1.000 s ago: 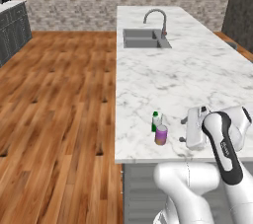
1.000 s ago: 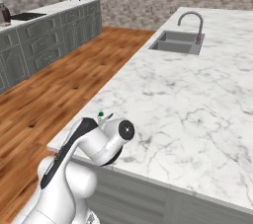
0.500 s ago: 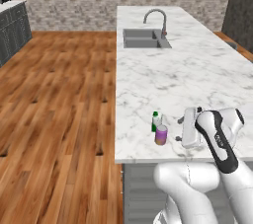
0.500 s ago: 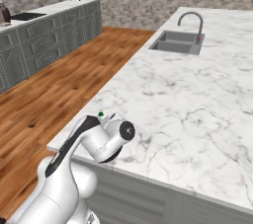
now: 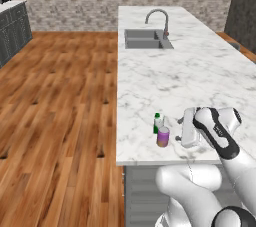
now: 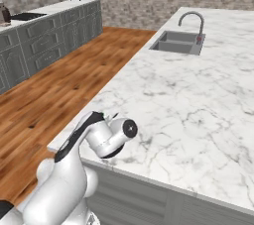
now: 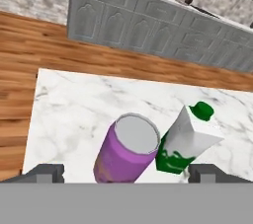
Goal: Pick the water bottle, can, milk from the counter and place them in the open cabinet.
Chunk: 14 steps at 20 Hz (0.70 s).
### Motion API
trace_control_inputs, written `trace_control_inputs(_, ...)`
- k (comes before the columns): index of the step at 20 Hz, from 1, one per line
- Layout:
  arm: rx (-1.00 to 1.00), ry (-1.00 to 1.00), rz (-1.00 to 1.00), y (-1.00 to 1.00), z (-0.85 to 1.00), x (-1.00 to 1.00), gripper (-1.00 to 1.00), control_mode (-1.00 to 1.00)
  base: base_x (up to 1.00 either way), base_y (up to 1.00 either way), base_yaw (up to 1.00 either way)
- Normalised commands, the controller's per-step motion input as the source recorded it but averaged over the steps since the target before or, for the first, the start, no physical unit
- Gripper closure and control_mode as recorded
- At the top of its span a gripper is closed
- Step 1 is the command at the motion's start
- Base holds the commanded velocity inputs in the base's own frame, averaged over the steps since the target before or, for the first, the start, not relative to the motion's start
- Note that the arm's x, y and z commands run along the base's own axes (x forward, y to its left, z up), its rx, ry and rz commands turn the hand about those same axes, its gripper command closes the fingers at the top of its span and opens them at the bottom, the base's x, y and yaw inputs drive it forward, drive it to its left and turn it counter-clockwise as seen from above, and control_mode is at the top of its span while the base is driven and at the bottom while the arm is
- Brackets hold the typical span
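On the white marble counter [image 5: 165, 76], near its front left corner, stands the purple can [image 5: 163, 136] with a silvery top. The small green and white milk [image 5: 158, 122] is right behind it. My gripper [image 5: 179, 130] hovers just right of the can, pointing at it, jaws open. In the hand view the can [image 7: 126, 155] sits between the two dark fingertips [image 7: 45, 172], the milk [image 7: 188, 141] close beside it, and the gripper [image 7: 127, 174] touches neither. The water bottle is out of view.
A sink [image 5: 146, 38] with a curved faucet [image 5: 159, 18] is set into the counter's far end. Wood floor [image 5: 60, 101] lies left of the counter. Low grey cabinets [image 6: 44, 40] stand along the left side, across the floor. A tall dark grey unit [image 5: 245, 1] stands far right; I cannot tell whether it is the open cabinet.
The hand has slid left along the counter's front, closer to the can. Its jaws have stayed open, and the can and milk have not moved.
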Motion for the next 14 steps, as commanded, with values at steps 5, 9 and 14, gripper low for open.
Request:
trace_control_inputs(5, 0.0, 0.02, 0.0, 0.0, -0.2, 0.0, -1.0, -1.0, 0.0, 0.0, 0.0)
trace_control_inputs(9, 0.0, 0.01, 0.0, 0.01, -0.26, 0.14, -1.0, -1.0, 0.0, 0.0, 0.0)
trace_control_inputs(14, 0.0, 0.02, 0.0, 0.0, -0.15, 0.22, -1.0, -1.0, 0.0, 0.0, 0.0)
